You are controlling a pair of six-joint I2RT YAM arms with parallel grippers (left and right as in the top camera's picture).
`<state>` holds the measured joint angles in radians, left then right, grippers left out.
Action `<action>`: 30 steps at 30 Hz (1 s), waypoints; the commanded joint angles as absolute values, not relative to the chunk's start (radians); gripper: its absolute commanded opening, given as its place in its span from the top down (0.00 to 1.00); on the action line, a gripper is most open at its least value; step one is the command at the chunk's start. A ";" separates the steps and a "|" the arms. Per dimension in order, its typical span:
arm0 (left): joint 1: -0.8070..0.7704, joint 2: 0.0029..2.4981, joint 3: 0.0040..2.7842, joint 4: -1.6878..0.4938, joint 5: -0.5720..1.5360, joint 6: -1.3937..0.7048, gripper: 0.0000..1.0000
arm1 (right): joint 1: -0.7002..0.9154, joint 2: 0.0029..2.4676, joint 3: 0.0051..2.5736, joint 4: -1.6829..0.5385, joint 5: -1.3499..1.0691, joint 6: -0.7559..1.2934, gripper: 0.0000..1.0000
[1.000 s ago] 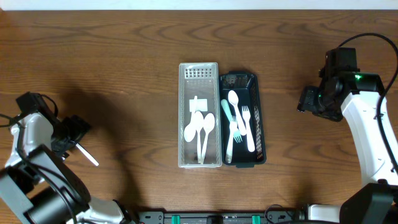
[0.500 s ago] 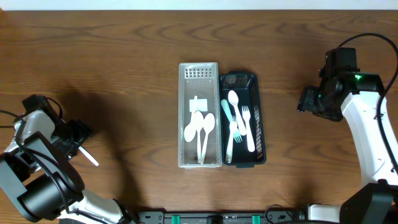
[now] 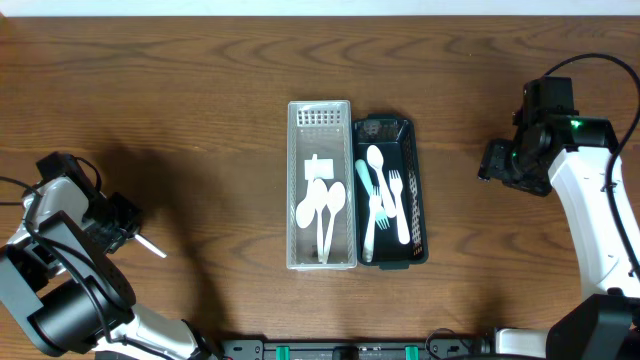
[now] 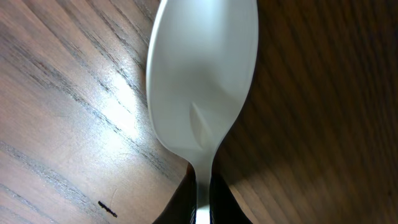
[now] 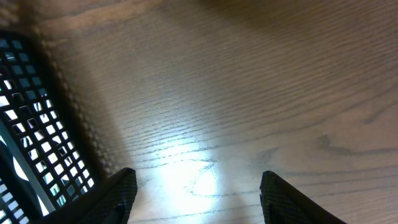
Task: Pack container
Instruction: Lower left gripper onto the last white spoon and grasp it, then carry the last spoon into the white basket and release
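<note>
Tool on the left [image 3: 124,226] grips a white spoon [image 4: 202,81] by its handle near the left edge of the surface [image 3: 200,120], well apart from the clear tray [image 3: 291,150] and black basket [image 3: 421,150] at centre. Right tool [image 5: 199,193] hangs open-jawed right of the basket.

Item one: you are looking at a dark wooden table [image 3: 200,100], its grain running from left edge to right edge.
Item two: a clear slotted tray [image 3: 292,180] is lying at the table's middle, its long side against item three.
Item three: a black mesh basket [image 3: 421,215] is lying on the tray's right.
Item four: a white spoon [image 3: 150,245] is sitting near the left edge; whether it is touching the wood is not showing.
</note>
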<state>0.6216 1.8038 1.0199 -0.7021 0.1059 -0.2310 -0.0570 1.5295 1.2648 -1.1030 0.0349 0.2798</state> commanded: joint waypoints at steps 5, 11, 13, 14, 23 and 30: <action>0.596 1.794 1.024 -0.723 0.121 -0.237 0.94 | -0.065 1.525 1.262 -1.106 0.045 0.271 0.33; 0.440 1.633 1.074 -0.816 0.120 -0.217 0.94 | -0.065 1.525 1.262 -1.100 0.045 0.271 0.33; 0.362 1.557 1.092 -0.848 0.120 -0.205 0.94 | -0.065 1.525 1.262 -1.098 0.045 0.272 0.33; 0.302 1.505 1.102 -0.866 0.121 -0.205 0.94 | -0.064 1.525 1.262 -1.096 0.045 0.271 0.33; -0.189 1.223 1.125 -0.889 0.119 -0.204 0.94 | -0.064 1.525 1.262 -1.095 0.045 0.272 0.33; -0.442 1.282 1.124 -0.869 0.120 -0.264 0.94 | -0.064 1.525 1.262 -1.096 0.044 0.272 0.33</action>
